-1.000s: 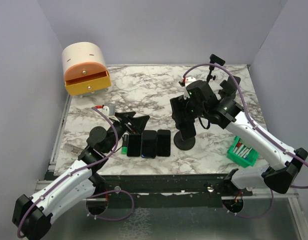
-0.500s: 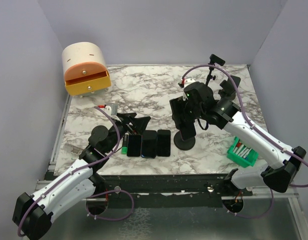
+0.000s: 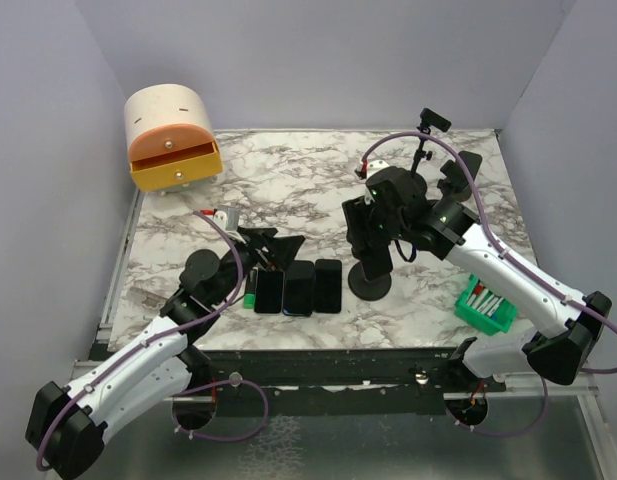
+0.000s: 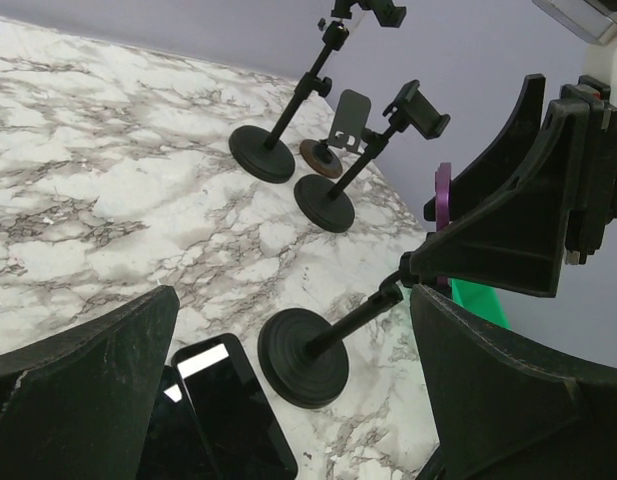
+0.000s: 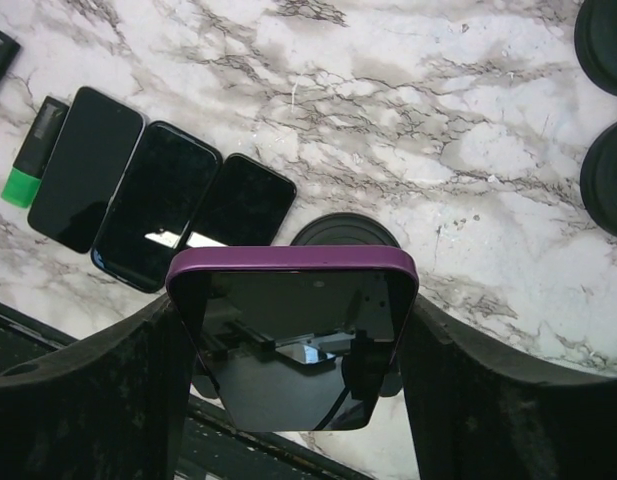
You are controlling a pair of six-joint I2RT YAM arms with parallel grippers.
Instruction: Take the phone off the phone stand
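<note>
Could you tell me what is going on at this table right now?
The right claw straddles the purple-cased phone mounted on its phone stand, one finger at each side edge; whether it grips yet cannot be told. The phone is not yet off the stand. The left claw hangs open by three phones lying flat on the marble table.
</note>
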